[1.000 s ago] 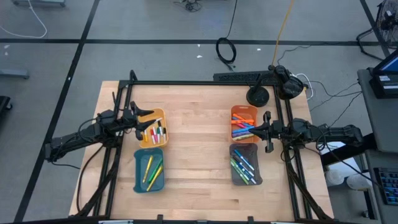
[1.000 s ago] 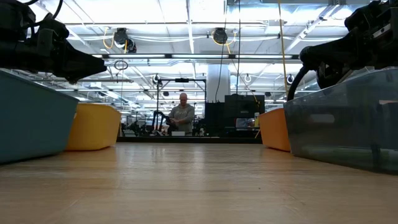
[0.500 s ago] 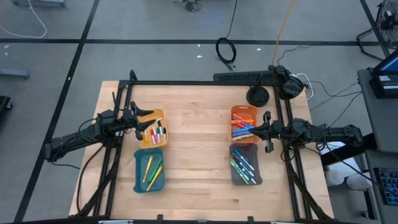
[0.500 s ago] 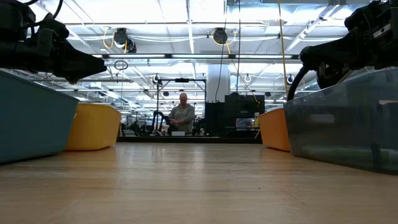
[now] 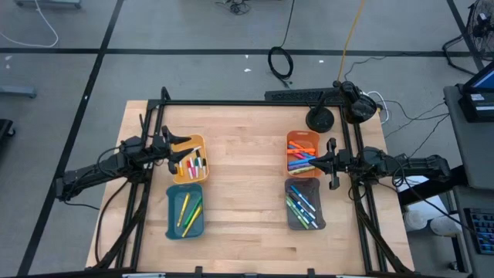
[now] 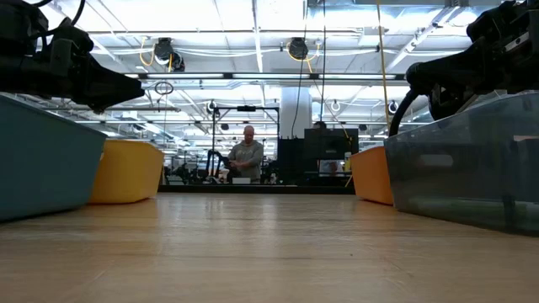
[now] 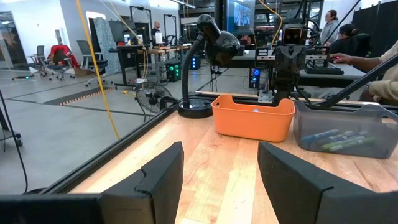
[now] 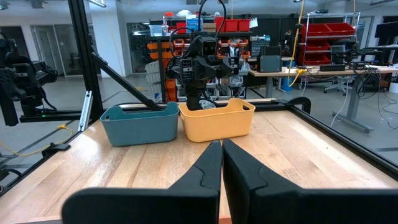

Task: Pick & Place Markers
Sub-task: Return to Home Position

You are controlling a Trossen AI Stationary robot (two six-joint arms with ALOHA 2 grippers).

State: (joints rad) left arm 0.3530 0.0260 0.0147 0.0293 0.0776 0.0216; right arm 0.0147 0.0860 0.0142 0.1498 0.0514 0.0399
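Observation:
Markers lie in four trays. In the high view several white ones with coloured caps (image 5: pixel 193 164) fill the yellow tray (image 5: pixel 187 144), and green, yellow and orange ones (image 5: pixel 187 208) lie in the teal tray (image 5: pixel 171 210). More markers (image 5: pixel 299 159) lie in the orange tray (image 5: pixel 302 137), and others (image 5: pixel 302 207) in the grey tray (image 5: pixel 318 202). My left gripper (image 5: pixel 184 149) (image 7: pixel 221 186) hovers open over the yellow tray's left part. My right gripper (image 5: pixel 310 163) (image 8: pixel 221 167) is shut above the orange tray's near right corner. Neither touches anything.
A black desk lamp (image 5: pixel 320 117) (image 7: pixel 199 62) stands at the table's far right. A black frame rail (image 5: pixel 255 103) runs around the table. Bare wood (image 5: pixel 243 185) lies between the two pairs of trays. People show in the room beyond (image 6: pixel 247 160).

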